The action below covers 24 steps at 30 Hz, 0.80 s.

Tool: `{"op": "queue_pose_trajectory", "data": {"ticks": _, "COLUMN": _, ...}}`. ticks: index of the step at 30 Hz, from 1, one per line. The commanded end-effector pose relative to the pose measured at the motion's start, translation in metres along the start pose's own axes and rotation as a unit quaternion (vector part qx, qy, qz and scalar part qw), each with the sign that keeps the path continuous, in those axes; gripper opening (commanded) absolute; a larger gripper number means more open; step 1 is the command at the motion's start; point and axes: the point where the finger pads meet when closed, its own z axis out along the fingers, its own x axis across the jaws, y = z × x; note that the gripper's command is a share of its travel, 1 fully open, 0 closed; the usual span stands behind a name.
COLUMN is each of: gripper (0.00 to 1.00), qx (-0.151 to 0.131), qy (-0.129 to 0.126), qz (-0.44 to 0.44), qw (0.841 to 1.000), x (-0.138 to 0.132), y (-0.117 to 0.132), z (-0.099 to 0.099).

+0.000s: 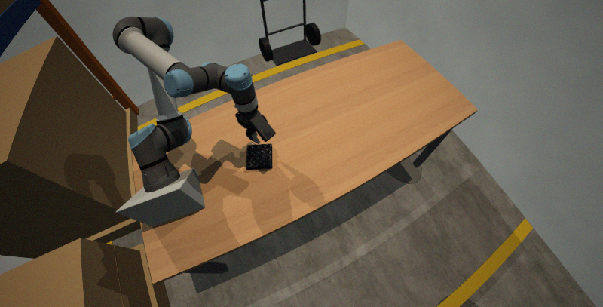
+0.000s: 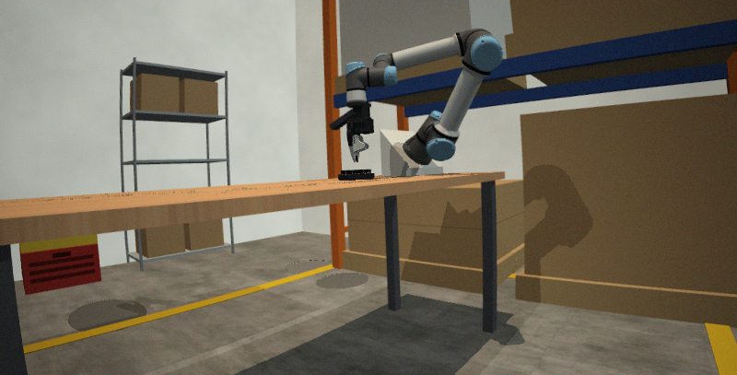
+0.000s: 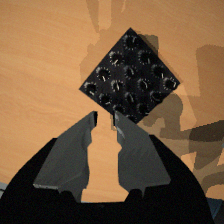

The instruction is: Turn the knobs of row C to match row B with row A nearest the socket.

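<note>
Overhead, reading left to right: cardboard boxes (image 1: 54, 106) stacked at the left edge, then the arm's grey pedestal (image 1: 185, 204) on the near-left corner of the wooden bench (image 1: 358, 93), then the gripper (image 1: 255, 138) hanging above the far edge of the knob box (image 1: 259, 156), and bare wood running off to the right. A hand truck (image 1: 286, 13) stands against the back wall. In the side view the gripper (image 2: 356, 158) hangs above the box (image 2: 356, 174), with a clear gap of air between the two. From the wrist view the knob box (image 3: 131, 77) sits cornerwise, a black square studded with small round knobs in rows, their pointer marks too small to read; the socket side cannot be made out. The fingers stand only narrowly apart, bare bench showing in the slot between them, nothing held. Judgement: one knob seems finished with and the arm is between knobs. Next move calls for centring over the following row C knob, descending squarely, pinching it, then twisting to its row B partner's mark without nudging neighbours.
</note>
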Motion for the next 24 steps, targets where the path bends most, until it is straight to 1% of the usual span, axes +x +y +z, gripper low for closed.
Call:
{"op": "queue_pose_trajectory", "data": {"ticks": 1, "gripper": 0.11, "qx": 0.002, "qy": -0.001, "qz": -0.005, "qw": 1.000, "x": -0.0008, "y": -0.0013, "z": -0.0028}}
{"op": "queue_pose_trajectory", "data": {"ticks": 5, "gripper": 0.11, "qx": 0.002, "qy": -0.001, "qz": -0.010, "qw": 1.000, "x": -0.0009, "y": -0.0015, "z": -0.0030}}
{"op": "queue_pose_trajectory", "data": {"ticks": 10, "gripper": 0.11, "qx": 0.003, "qy": -0.001, "qz": -0.037, "qw": 0.999, "x": -0.0013, "y": -0.0022, "z": -0.0040}}
{"op": "queue_pose_trajectory", "data": {"ticks": 18, "gripper": 0.11, "qx": 0.003, "qy": -0.001, "qz": -0.125, "qw": 0.992, "x": -0.0027, "y": -0.0035, "z": -0.0065}}
{"op": "queue_pose_trajectory", "data": {"ticks": 21, "gripper": 0.11, "qx": 0.003, "qy": -0.001, "qz": -0.134, "qw": 0.991, "x": -0.0028, "y": -0.0036, "z": -0.0067}}
{"op": "queue_pose_trajectory", "data": {"ticks": 24, "gripper": 0.11, "qx": 0.002, "qy": -0.001, "qz": -0.178, "qw": 0.984, "x": -0.0032, "y": -0.0040, "z": -0.0074}}
